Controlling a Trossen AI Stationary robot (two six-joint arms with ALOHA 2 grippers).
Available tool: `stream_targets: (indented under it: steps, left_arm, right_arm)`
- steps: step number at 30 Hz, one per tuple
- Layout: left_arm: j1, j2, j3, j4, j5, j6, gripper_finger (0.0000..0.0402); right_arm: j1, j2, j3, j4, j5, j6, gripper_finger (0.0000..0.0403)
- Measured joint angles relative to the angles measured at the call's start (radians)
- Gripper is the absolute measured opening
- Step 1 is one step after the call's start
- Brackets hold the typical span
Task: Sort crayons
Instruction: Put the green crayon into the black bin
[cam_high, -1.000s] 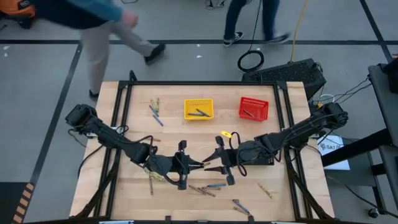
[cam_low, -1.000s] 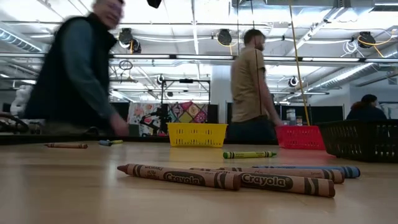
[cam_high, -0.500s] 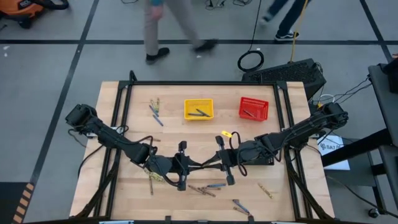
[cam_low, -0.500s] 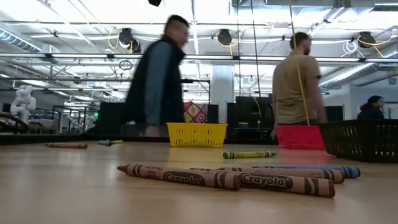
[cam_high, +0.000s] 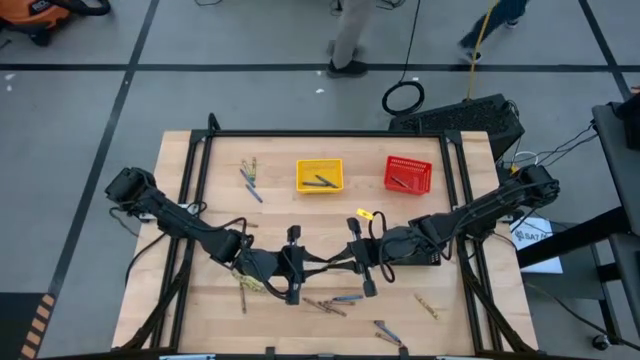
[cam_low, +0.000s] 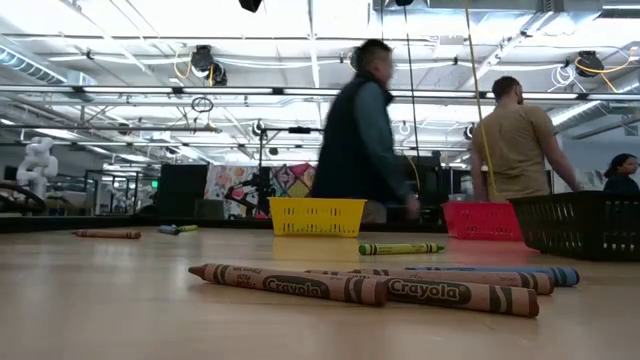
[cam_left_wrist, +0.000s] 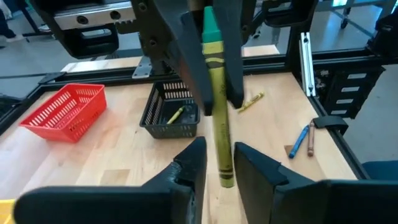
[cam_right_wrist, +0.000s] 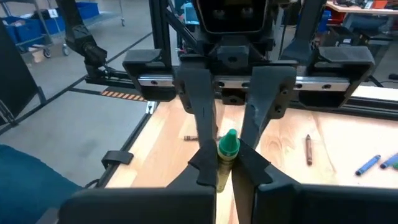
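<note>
A green-tipped, olive-wrapped crayon (cam_left_wrist: 217, 124) is held in the air over the table's middle, between my two grippers. My right gripper (cam_right_wrist: 227, 165) is shut on it and also shows in the high view (cam_high: 342, 266). My left gripper (cam_left_wrist: 219, 165) faces it from the left (cam_high: 316, 266), open. Its fingers stand on either side of the crayon's flat end (cam_left_wrist: 227, 180) without plainly touching it. Other crayons lie loose on the wood near the front edge (cam_high: 325, 305), close up in the low view (cam_low: 290, 283), and at the far left (cam_high: 250, 178). My right gripper pinches the crayon's wrapped body (cam_right_wrist: 222, 168) between its two fingers (cam_right_wrist: 205, 158). The fingers come level from the table's right and lie roughly along the crayon. The green tip (cam_right_wrist: 229, 142) points back toward my right wrist and the flat end sticks out toward my left gripper. The crayon is lifted clear of the table.
A yellow basket (cam_high: 319, 175) and a red basket (cam_high: 408, 174) stand at the far side with crayons inside. A black basket (cam_left_wrist: 171, 115) stands by my right arm. More crayons lie at the front right (cam_high: 427, 307) and front left (cam_high: 243, 290). People walk beyond the far edge (cam_low: 365, 130).
The gap between my two grippers over the table's middle has stayed the same, and the crayon's free end now stands between my left gripper's fingers. People have walked past behind the table.
</note>
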Motion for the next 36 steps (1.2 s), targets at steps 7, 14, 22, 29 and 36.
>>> stream_targets:
  steps: [7, 14, 22, 29, 36]
  left_arm:
    - [0.000, -0.005, 0.000, -0.053, -0.050, 0.034, 0.0098]
    - [-0.001, -0.005, 0.000, -0.139, -0.054, -0.005, 0.0098]
    - [0.000, -0.005, 0.000, -0.236, -0.054, -0.045, 0.0098]
    - [0.000, -0.005, 0.000, -0.287, -0.054, -0.046, 0.0099]
    - [0.007, -0.005, 0.000, -0.319, -0.054, -0.047, 0.0099]
  right_arm:
    - [-0.007, 0.000, 0.000, -0.083, 0.072, 0.000, 0.0001]
    - [-0.044, -0.031, 0.000, -0.244, 0.158, 0.058, 0.0001]
    - [-0.114, -0.089, 0.000, -0.403, 0.159, 0.117, 0.0002]
    - [-0.168, -0.133, 0.000, -0.606, 0.206, 0.199, 0.0002]
    - [-0.185, -0.163, 0.000, -0.755, 0.205, 0.244, 0.0002]
